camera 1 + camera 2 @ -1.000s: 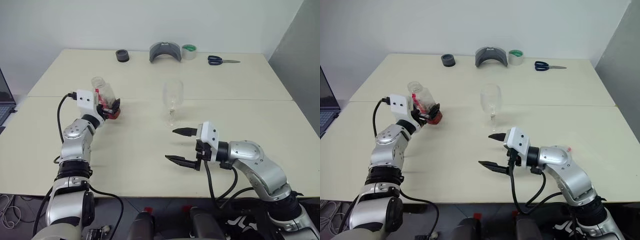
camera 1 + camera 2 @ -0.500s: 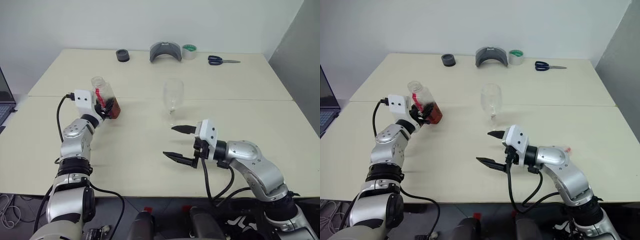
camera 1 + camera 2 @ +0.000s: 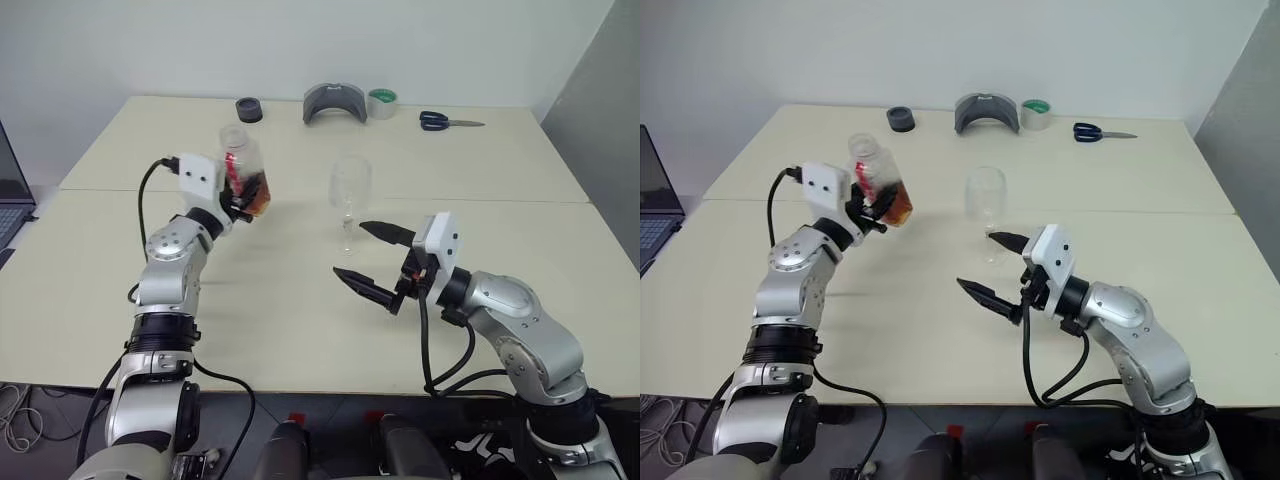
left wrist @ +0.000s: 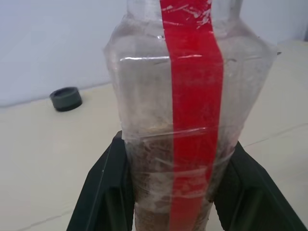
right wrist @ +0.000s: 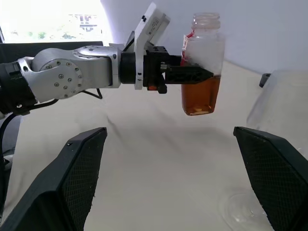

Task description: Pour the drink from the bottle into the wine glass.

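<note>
A wide cream-coloured surface (image 3: 300, 320) is carrying the scene. The right pincer (image 3: 372, 263), black fingers spread wide apart and gripping nothing, is hovering above the middle of the surface, just in front of the clear colourless stemmed wine glass (image 3: 349, 196), which is standing upright near the centre seam. The left pincer (image 3: 240, 200) is clamped on the small clear plastic bottle with a red vertical label strip (image 3: 246, 172), holding it off the surface toward the left edge, slightly tilted, mouth uncapped. The reddish-brown translucent drink (image 5: 200, 95) is filling the bottle's lower part. Along the far edge are lying a grey curved holder (image 3: 335, 102), blue-handled scissors (image 3: 447, 122), a green-cored tape roll (image 3: 380, 103) and a small dark round cap (image 3: 249, 109).
</note>
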### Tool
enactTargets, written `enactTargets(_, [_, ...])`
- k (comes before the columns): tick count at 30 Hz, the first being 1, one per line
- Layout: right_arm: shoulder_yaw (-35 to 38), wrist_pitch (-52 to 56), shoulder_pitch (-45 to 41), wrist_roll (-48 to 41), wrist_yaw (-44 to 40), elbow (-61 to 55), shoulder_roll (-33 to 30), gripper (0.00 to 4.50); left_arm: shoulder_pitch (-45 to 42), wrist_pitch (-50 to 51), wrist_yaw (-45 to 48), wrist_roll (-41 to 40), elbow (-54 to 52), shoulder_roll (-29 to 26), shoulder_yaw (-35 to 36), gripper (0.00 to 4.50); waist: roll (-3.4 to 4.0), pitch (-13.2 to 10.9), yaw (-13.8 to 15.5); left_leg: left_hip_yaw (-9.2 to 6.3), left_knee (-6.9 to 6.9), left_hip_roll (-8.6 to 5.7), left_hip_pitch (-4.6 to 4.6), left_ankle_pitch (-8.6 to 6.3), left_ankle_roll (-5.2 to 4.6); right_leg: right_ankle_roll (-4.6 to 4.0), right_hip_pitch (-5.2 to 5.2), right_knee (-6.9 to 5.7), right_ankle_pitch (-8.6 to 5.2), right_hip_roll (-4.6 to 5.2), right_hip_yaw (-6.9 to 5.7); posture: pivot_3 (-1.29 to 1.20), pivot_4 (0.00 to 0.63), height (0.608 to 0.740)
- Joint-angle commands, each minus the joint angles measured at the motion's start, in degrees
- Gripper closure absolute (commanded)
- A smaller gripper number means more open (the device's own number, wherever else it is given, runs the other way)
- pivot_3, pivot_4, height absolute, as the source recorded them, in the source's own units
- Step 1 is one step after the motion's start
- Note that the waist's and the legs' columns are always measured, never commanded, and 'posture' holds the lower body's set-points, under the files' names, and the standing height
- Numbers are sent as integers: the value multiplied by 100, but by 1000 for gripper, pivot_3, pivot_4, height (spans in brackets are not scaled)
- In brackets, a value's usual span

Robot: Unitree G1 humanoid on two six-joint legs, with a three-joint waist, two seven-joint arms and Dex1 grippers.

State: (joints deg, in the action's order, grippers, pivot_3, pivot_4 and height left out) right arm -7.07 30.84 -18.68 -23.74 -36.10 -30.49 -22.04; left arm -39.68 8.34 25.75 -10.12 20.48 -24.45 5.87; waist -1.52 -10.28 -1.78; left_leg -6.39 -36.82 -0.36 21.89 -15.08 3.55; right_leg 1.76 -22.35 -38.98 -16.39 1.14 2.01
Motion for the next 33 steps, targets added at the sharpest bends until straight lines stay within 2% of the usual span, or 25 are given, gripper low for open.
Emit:
enactTargets(1, [333, 27, -180, 11, 327, -47, 27, 0, -482, -273, 85, 333, -101, -46, -298, 2786, 0, 0, 0, 0, 0, -1, 0, 0, 0, 0, 0, 0, 0, 0, 0, 0, 150, 740])
enactTargets(6, [369, -49, -314, 147, 537, 83, -3, 0, -903, -990, 87, 992, 426, -132, -742, 2786, 0, 0, -10, 5, 1, -1, -1, 0, 0, 0, -1, 0, 0, -1, 4, 0, 150, 740])
enactTargets(11, [277, -362, -485, 674, 765, 423, -25, 0, -1351, -1971, -76, 1661, 1202, -187, -1142, 2787, 0, 0, -8, 8, 1, -2, -1, 0, -1, 1, -2, -1, 1, -1, 6, 0, 150, 740])
enactTargets(20, [445, -466, -654, 604, 655, 651, -14, 0, -1978, -3410, -491, 2381, 2539, -246, -1447, 2787, -1, -1, -6, 10, -1, -6, 6, -1, -2, 2, -7, 0, 1, 1, 7, 0, 150, 740])
enactTargets(33, [493, -449, -774, 610, 568, 823, -15, 0, -2600, -4529, -1157, 3374, 3472, -423, -1904, 2787, -1, -1, -8, 10, -2, -6, 9, -1, -3, 2, -10, -3, 1, -1, 5, 0, 150, 740])
